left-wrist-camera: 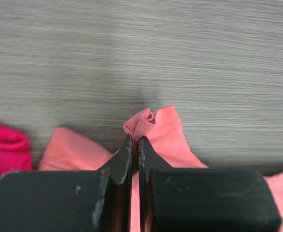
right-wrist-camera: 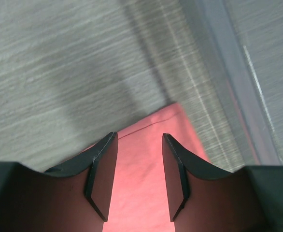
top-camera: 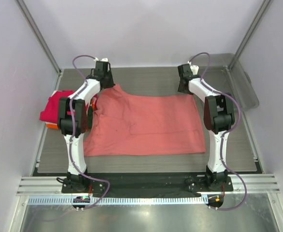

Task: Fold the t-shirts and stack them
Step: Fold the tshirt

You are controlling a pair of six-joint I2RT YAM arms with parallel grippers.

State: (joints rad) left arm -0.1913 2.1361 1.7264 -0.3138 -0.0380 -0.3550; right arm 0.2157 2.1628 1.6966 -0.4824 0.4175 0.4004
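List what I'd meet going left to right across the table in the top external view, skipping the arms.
magenta-red t-shirt → salmon-pink t-shirt → clear grey plastic bin

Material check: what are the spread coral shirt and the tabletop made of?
Salmon-pink coral t-shirt: soft matte knit, likely cotton; it wrinkles and shows a stitched hem. Grey tabletop: streaked wood-grain pattern, matte, probably laminate.

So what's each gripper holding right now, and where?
Left gripper pinches the coral t-shirt by a bunched far-edge corner. Right gripper is open over its other far corner, holding nothing.
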